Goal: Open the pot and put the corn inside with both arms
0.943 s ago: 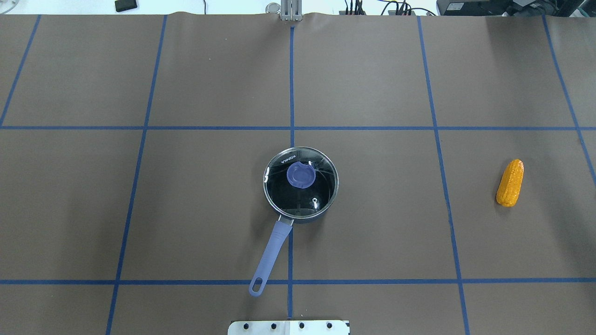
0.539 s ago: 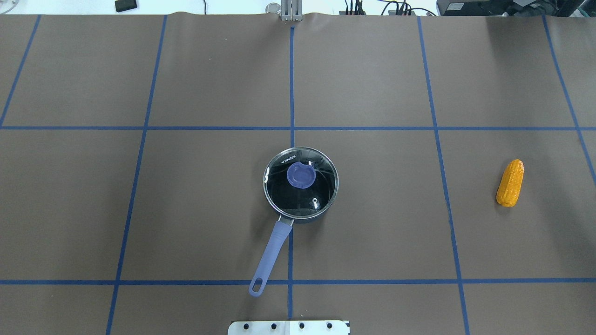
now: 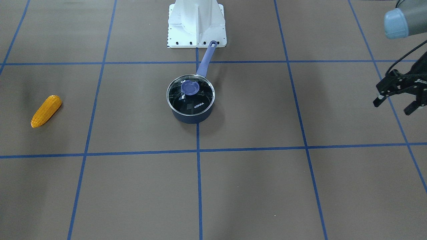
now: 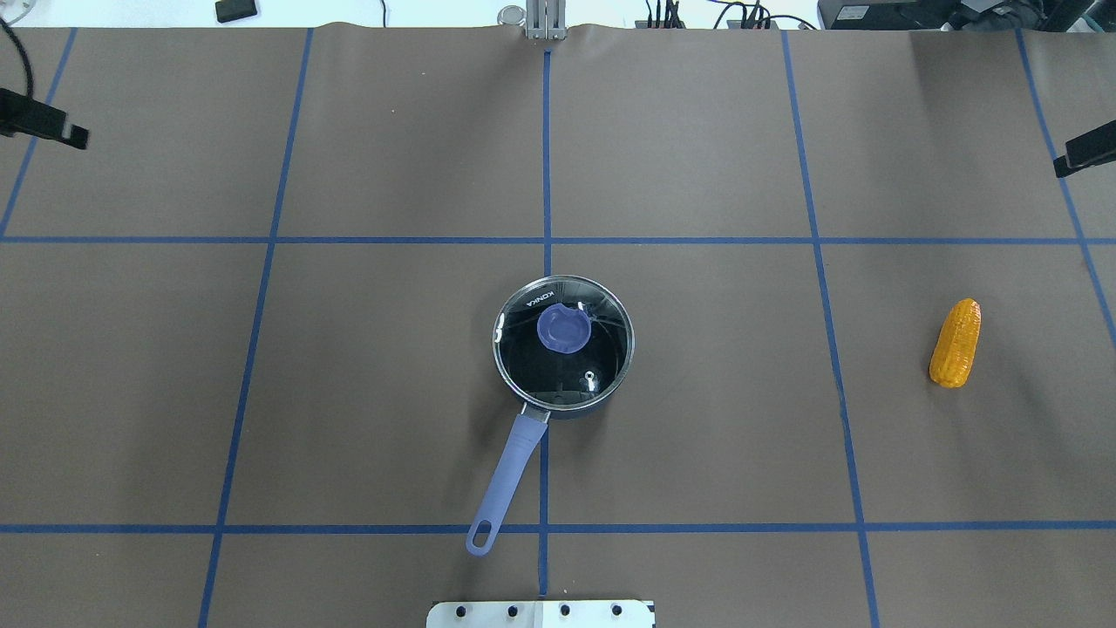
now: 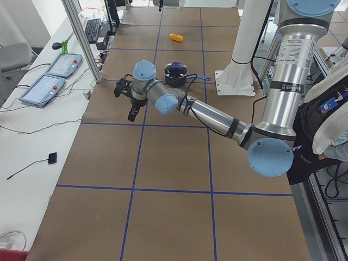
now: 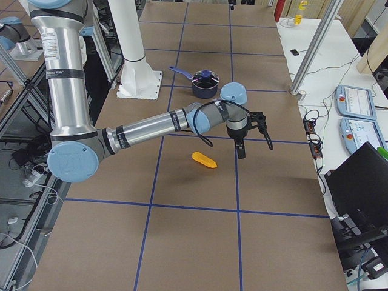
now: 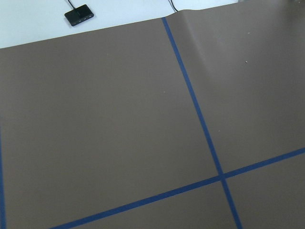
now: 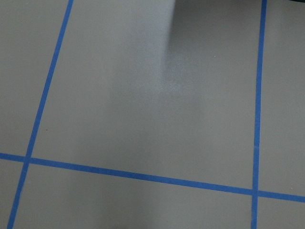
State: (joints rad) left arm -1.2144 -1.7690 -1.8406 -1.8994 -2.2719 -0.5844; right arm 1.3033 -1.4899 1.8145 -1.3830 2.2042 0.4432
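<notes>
Overhead view: pot (image 3: 191, 117) is sitting at centre of table (image 4: 392, 392), lid (image 4: 563, 342) resting on it, handle pointing to 7 o'clock. Corn (image 4: 956, 343) is lying well apart at pot's 3 o'clock. Left gripper (image 3: 393, 105) is hanging far out at 10 o'clock, fingers apart. Right gripper (image 4: 1084, 151) is hanging at 2 o'clock, fingers apart.

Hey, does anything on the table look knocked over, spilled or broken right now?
Nothing stands out. The pot stands upright with its glass lid seated level on the rim, and the corn lies whole on the brown mat, well apart from it.
</notes>
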